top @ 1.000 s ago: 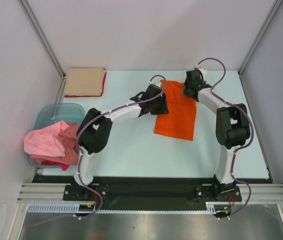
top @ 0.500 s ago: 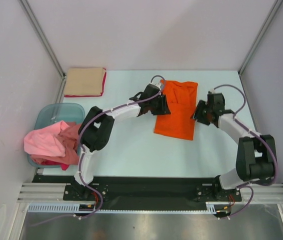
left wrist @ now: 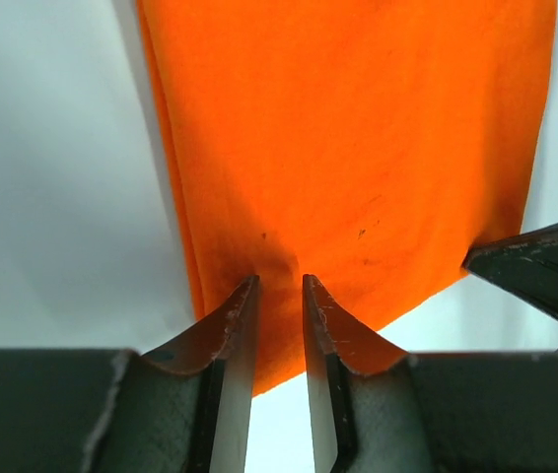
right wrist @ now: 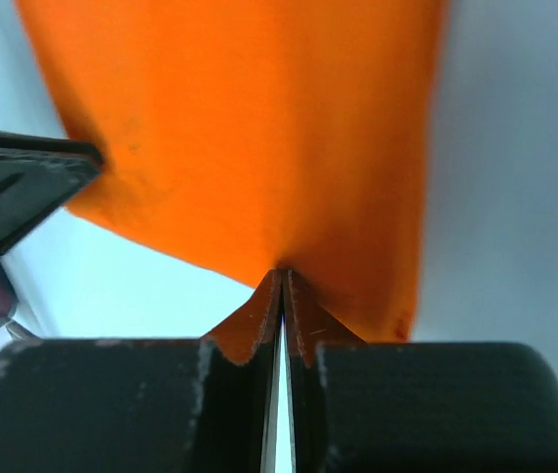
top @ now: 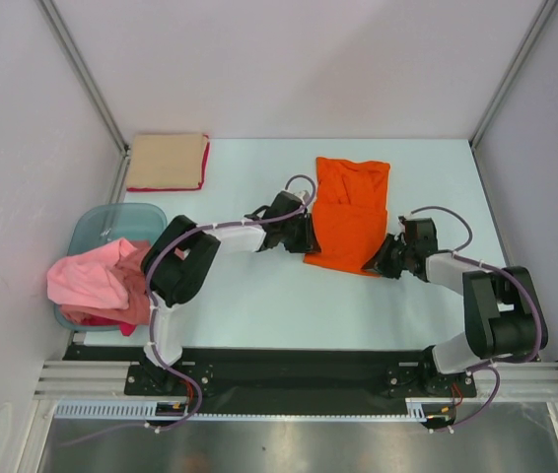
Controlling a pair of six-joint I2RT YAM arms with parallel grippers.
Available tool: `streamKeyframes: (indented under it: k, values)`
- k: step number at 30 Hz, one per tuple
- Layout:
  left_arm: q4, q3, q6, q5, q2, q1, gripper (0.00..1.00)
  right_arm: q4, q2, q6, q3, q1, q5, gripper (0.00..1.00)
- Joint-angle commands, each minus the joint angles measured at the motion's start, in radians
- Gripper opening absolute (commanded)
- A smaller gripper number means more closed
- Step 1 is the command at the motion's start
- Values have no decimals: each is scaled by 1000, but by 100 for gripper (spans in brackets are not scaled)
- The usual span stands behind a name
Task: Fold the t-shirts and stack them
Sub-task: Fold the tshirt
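Note:
A bright orange t-shirt (top: 351, 212) lies folded into a long strip in the middle of the table. My left gripper (top: 308, 236) is at its near left corner. In the left wrist view the left gripper (left wrist: 279, 281) stands narrowly open, its fingers straddling the hem of the orange cloth (left wrist: 358, 148). My right gripper (top: 377, 265) is at the near right corner. In the right wrist view its tips (right wrist: 282, 272) are pressed shut on the puckered edge of the orange cloth (right wrist: 259, 128). A folded tan t-shirt lying on a red one (top: 168, 161) sits at the far left.
A translucent blue-green tub (top: 97, 227) stands at the left edge, with crumpled pink and red shirts (top: 92, 281) spilling over its near side. Metal frame posts and white walls close in the table on the left, right and back.
My right arm swung from the shirt's far edge to its near right corner and closed on the cloth. My left gripper slid down the left edge to the near corner, its jaws narrowing.

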Motion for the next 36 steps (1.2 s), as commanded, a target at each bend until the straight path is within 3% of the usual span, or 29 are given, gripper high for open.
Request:
streamKeyframes:
  k: [1, 6, 15, 20, 25, 31, 36]
  values:
    - [-23, -61, 17, -47, -46, 2, 30, 27, 7, 24, -44, -30, 36, 6]
    - [49, -167, -26, -1, -66, -13, 31, -71, -54, 16, -76, -64, 162, 8]
    - [154, -252, -121, 12, -70, -115, 30, -173, -126, -1, -50, -90, 203, 14]
    - [-3, -246, -48, -160, -185, -108, 32, -244, -212, -25, -42, -90, 241, 17]
    - [-78, -212, -16, -218, -288, -112, 37, -258, -269, -26, -19, -92, 214, 23]
    - [-116, -122, 38, -214, -274, -99, 51, -201, -166, -48, 86, -93, 220, 50]
    - [-96, -22, 139, -159, -207, -30, 66, -194, 2, -78, 275, -105, 212, 64]
